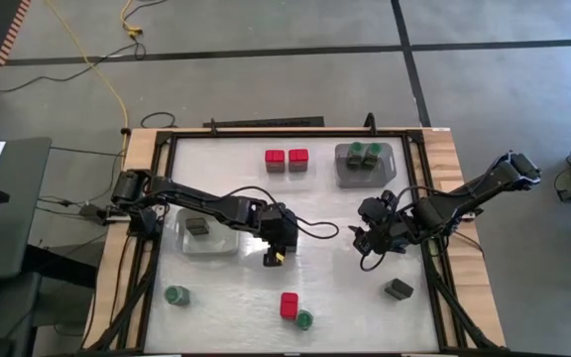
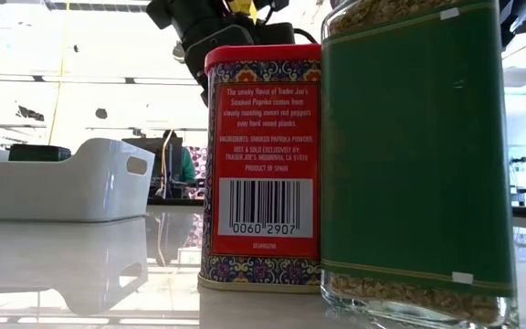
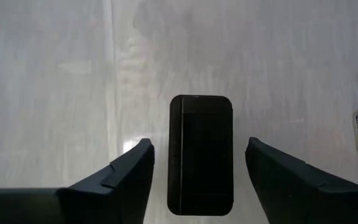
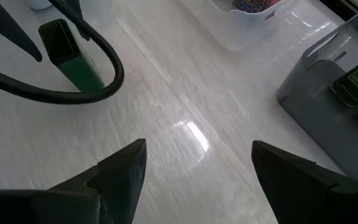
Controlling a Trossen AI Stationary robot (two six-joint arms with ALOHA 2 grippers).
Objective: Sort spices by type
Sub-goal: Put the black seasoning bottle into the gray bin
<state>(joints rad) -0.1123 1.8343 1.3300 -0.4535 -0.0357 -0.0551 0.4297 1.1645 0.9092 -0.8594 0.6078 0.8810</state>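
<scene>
My left gripper (image 3: 199, 146) is open and points down, one finger on either side of a dark boxy tin (image 3: 201, 155) that stands on the table at mid-table (image 1: 271, 259); a gap shows on both sides. My right gripper (image 4: 197, 146) is open over bare table right of centre (image 1: 370, 241). Two red blocks (image 1: 286, 159) stand at the far side. Two green-lidded jars (image 1: 363, 153) sit in a grey tray (image 1: 390, 167). Another dark tin (image 1: 198, 226) lies in a clear tray (image 1: 221, 241). A red block (image 1: 288, 304) and a green jar (image 1: 304, 319) stand at the near edge.
A lone green jar (image 1: 176, 296) stands near the left front corner and a dark tin (image 1: 399, 289) at the right front. In the low view the red block (image 2: 263, 164) and the green jar (image 2: 418, 155) fill the foreground, with a white tray (image 2: 62, 178) behind.
</scene>
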